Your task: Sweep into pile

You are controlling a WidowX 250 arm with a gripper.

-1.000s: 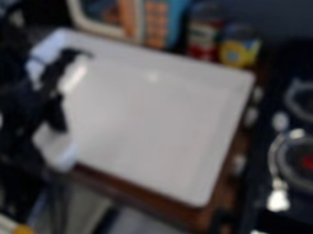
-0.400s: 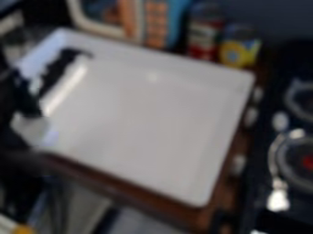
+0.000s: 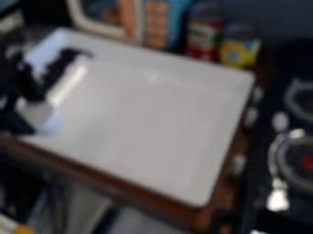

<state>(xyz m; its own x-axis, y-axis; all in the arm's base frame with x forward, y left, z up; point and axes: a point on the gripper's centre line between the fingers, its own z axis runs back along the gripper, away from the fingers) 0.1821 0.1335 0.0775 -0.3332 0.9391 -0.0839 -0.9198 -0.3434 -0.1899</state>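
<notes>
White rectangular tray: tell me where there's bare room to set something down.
The broad middle and right side of the tray look bare, bounded by its far, right and near rims. It is crowded at the upper left, with a dark clump, and along the left edge, with the black robot arm.

white tray, brown wood edge, seemingly yellow-and-blue label on jar, orange-and-blue toy
</notes>
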